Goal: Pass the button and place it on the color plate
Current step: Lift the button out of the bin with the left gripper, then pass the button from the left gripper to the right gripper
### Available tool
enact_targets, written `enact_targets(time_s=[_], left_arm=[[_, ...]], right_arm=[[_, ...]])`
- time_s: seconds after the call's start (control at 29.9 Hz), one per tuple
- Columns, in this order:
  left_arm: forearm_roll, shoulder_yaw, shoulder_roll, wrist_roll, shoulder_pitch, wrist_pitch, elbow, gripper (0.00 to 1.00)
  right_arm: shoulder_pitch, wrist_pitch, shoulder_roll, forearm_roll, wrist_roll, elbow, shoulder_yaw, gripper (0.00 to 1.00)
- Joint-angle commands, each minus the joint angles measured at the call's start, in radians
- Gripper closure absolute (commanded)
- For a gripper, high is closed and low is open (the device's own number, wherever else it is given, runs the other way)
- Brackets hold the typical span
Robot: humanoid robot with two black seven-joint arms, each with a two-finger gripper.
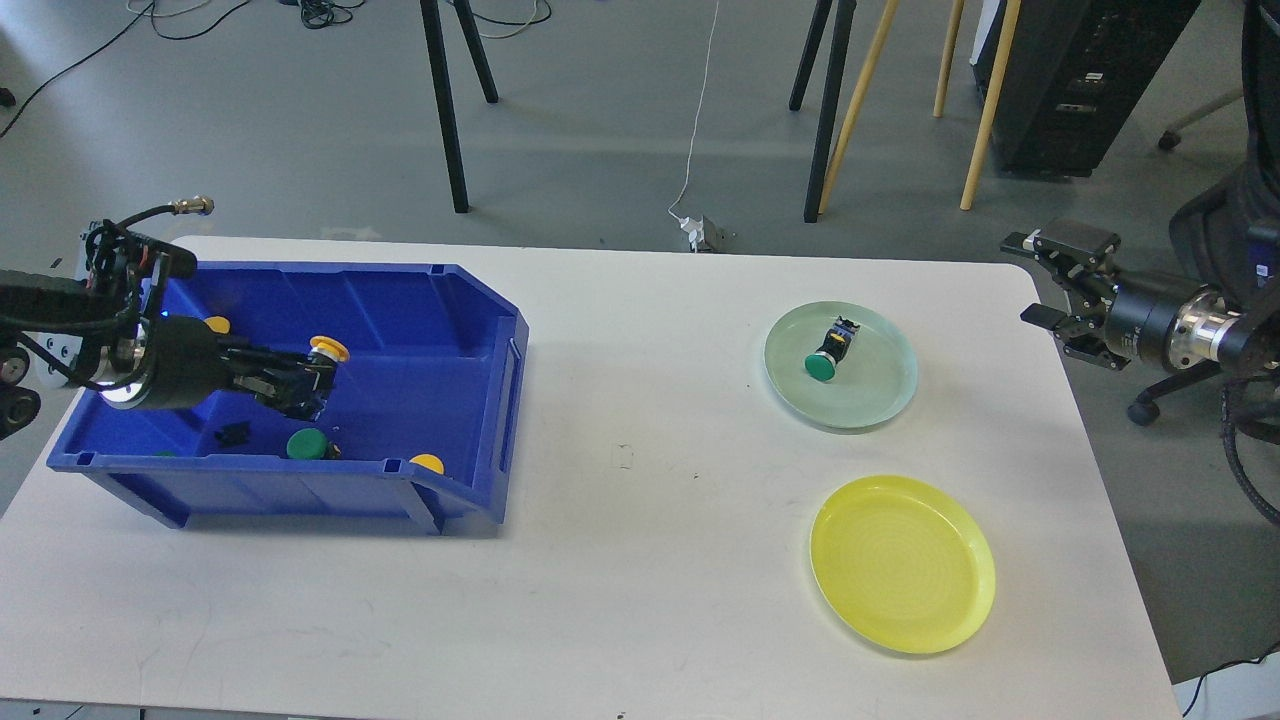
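Inside the blue bin (470,330), the left tool (318,380) gripped a yellow button (328,347), so lifting and handing it toward the wide-open, waiting right tool (1035,280) looked next.

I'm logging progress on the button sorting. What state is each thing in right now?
Blue bin: holds several buttons.
Left gripper: inside bin, closed on yellow button.
Green plate: holds one green button, lying on its side.
Yellow plate: empty.
Right gripper: open, empty.
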Motion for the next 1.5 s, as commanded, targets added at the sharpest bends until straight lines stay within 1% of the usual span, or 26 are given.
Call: enact_targets(time_s=[0.0, 0.03, 0.13, 0.23, 0.37, 0.6, 0.8, 1.07, 1.2, 1.47], left_arm=[[-0.001, -0.014, 0.025, 0.012, -0.065, -0.03, -0.049, 0.85], [-0.001, -0.019, 0.022, 0.012, -0.093, -0.03, -0.054, 0.85], [-0.003, -0.036, -0.01, 0.035, -0.179, -0.03, -0.061, 0.85], [-0.001, -0.037, -0.09, 0.06, -0.24, -0.03, -0.055, 0.85], [0.0, -0.034, -0.195, 0.066, -0.326, -0.03, -0.029, 0.85], [-0.005, -0.036, -0.366, 0.067, -0.392, -0.03, 0.058, 0.85], [-0.009, -0.039, -0.458, 0.064, -0.407, -0.03, 0.092, 0.85], [-0.014, -0.039, -0.519, 0.066, -0.434, -0.03, 0.127, 0.85], [-0.034, -0.039, -0.523, 0.066, -0.449, -0.03, 0.13, 0.85], [-0.121, -0.039, -0.546, 0.064, -0.475, -0.03, 0.173, 0.84]], right_arm=[[0.032, -0.015, 0.04, 0.008, -0.002, 0.002, 0.016, 0.01], [0.038, -0.02, 0.054, 0.011, -0.002, 0.002, 0.027, 0.01], [0.043, -0.047, 0.086, 0.011, -0.008, 0.007, 0.07, 0.02], [0.061, -0.067, 0.136, 0.011, -0.017, 0.01, 0.101, 0.02], [0.112, -0.103, 0.202, 0.011, -0.015, 0.013, 0.115, 0.02], [0.205, -0.172, 0.333, -0.01, -0.012, 0.043, 0.104, 0.02], [0.247, -0.199, 0.396, -0.122, -0.014, 0.056, 0.099, 0.02], [0.262, -0.204, 0.416, -0.137, -0.011, 0.105, 0.086, 0.02], [0.276, -0.204, 0.427, -0.145, -0.008, 0.115, 0.073, 0.02], [0.291, -0.204, 0.459, -0.151, -0.006, 0.116, 0.073, 0.02]])
